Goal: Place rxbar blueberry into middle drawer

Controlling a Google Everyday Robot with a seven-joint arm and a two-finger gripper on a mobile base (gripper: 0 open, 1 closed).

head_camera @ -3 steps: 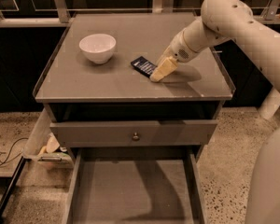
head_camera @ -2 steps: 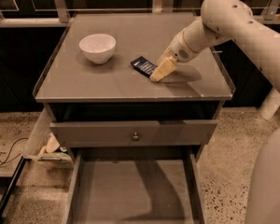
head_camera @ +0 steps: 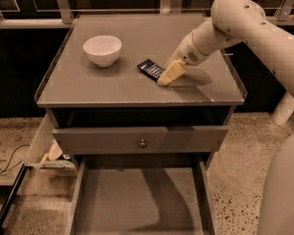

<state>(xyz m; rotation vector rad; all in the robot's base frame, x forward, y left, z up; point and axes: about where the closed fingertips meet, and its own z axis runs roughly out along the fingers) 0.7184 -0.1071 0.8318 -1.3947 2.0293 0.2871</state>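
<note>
The rxbar blueberry (head_camera: 150,68), a small flat bar in a dark navy wrapper, lies flat near the middle of the grey cabinet top (head_camera: 112,89). My gripper (head_camera: 164,79) reaches in from the right on a cream-white arm and its tip rests on the top at the bar's right end, touching or nearly touching it. The middle drawer (head_camera: 137,202) stands pulled out below the cabinet front, its bare grey floor showing between thin side walls, with nothing in it.
A white bowl (head_camera: 102,49) stands on the left of the top, left of the bar. A shut grey drawer front with a round metal knob (head_camera: 142,142) sits above the open drawer. A clear plastic bin stands on the floor at the left. My robot's body (head_camera: 284,190) fills the lower right.
</note>
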